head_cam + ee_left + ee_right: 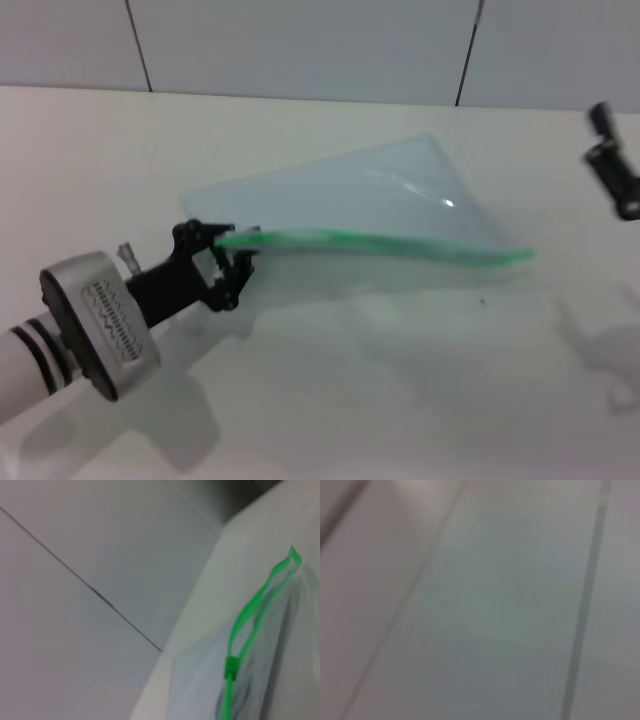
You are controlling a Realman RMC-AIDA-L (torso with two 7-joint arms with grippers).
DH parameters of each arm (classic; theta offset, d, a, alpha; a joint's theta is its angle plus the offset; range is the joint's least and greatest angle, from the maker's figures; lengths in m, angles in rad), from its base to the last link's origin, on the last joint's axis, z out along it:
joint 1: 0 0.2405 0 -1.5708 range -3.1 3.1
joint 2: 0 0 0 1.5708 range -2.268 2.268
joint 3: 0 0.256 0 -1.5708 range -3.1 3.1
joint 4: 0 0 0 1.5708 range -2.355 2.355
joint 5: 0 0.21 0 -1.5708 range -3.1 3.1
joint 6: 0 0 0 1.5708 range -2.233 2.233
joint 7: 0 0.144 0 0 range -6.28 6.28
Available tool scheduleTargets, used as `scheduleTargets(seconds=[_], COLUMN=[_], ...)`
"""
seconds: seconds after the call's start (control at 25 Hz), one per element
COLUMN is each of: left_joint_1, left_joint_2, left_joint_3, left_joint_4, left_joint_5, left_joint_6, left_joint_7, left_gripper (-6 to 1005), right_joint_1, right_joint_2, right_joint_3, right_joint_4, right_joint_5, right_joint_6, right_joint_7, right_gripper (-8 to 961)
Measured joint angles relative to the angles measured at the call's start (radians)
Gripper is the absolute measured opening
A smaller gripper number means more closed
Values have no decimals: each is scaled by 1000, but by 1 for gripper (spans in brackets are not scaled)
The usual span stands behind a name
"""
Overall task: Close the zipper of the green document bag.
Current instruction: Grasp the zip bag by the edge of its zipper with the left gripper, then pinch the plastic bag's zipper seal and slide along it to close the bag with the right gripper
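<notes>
The green document bag (370,195) is held partly off the white table (400,380), its pale translucent face tilted up. Along its near edge runs the zipper (400,244), sagging from left to right. My left gripper (228,256) is shut on the left end of that green edge. In the left wrist view the small green slider (231,667) sits close by. Beyond the slider, the two halves of the strip (250,615) stand apart as far as the far corner. My right gripper (598,135) hangs open at the far right, well away from the bag.
Grey wall panels (300,40) with dark seams rise behind the table's far edge. The right wrist view shows only blurred panels (510,600). Bare tabletop lies in front of the bag and to its right.
</notes>
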Motion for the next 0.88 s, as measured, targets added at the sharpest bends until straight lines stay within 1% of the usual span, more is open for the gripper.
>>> scheduleTargets(seconds=[0.2, 0.24, 0.32, 0.4, 0.56, 0.72, 0.88], left_joint_1=[0, 0, -2, -6, -13, -13, -14], left_joint_2=[0, 1, 1, 0, -2, -3, -3], left_joint_3=[0, 0, 1, 4, 11, 13, 14], left_joint_4=[40, 48, 63, 70, 79, 84, 85], left_joint_5=[-30, -33, -37, -36, -29, -9, 26], left_joint_6=[7, 8, 9, 10, 10, 10, 11], left_joint_7=[8, 13, 30, 46, 59, 60, 61], left_gripper=[113, 108, 98, 88, 62, 58, 62], right_joint_1=[74, 95, 135, 171, 226, 265, 303], right_joint_2=[-2, -2, -1, 1, 6, 6, 7], right_joint_3=[-153, -185, -218, -227, -224, -219, -217], right_joint_4=[0, 0, 0, 2, 22, 42, 58], right_joint_5=[-16, -39, -97, -165, -247, -291, -296], right_joint_6=[67, 89, 129, 178, 279, 348, 424], right_joint_7=[-79, -96, -122, -158, -255, -329, -373], right_gripper=[820, 820, 819, 818, 817, 815, 794])
